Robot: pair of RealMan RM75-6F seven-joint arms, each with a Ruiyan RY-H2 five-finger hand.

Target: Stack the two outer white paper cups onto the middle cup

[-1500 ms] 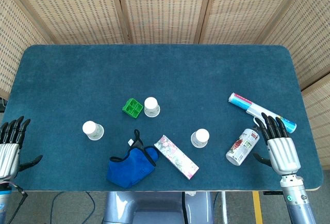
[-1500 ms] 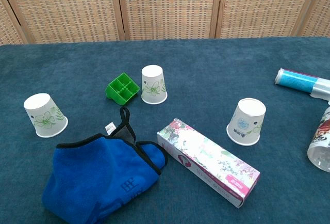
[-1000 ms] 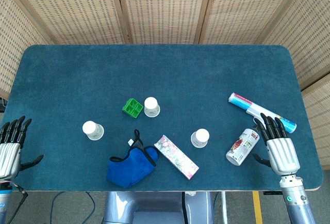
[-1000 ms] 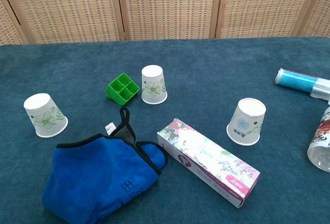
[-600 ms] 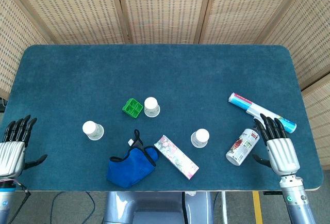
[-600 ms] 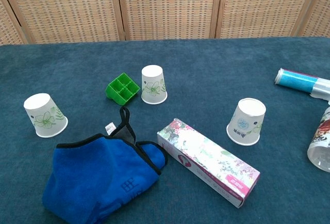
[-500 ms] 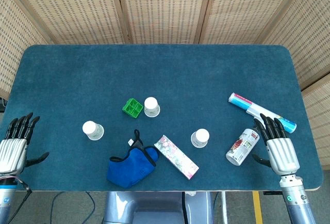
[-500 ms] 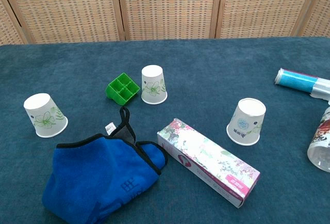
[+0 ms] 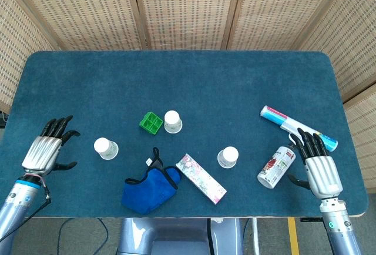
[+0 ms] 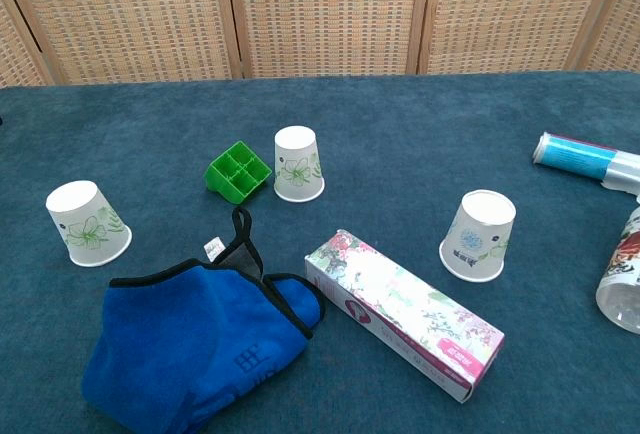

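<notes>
Three white paper cups with printed flowers stand upside down and well apart on the dark blue felt-covered table (image 9: 176, 79): the left white paper cup (image 9: 106, 148) near the table's left side, the middle white paper cup (image 9: 173, 121) farther back, and the right white paper cup (image 9: 228, 157) toward the front right — none is stacked yet. Touching or just beside the middle cup on its left lies a small green plastic grid tray (image 9: 151, 122). In front, between the left and right cups, a crumpled blue cloth with black trim (image 9: 149, 188) lies beside a long flower-printed cardboard box (image 9: 201, 178). At the right, a white can with a red pattern (image 9: 276, 166) lies on its side, and behind it a long white and blue tube-shaped object (image 9: 298, 127). The left hand (image 9: 48, 147) sits over the table's left edge, near the left cup but apart from it, fingers spread and holding nothing. The right hand (image 9: 318, 167) is just right of the can, fingers extended side by side, empty — whether it touches the can cannot be told. Neither hand shows in the chest view.
</notes>
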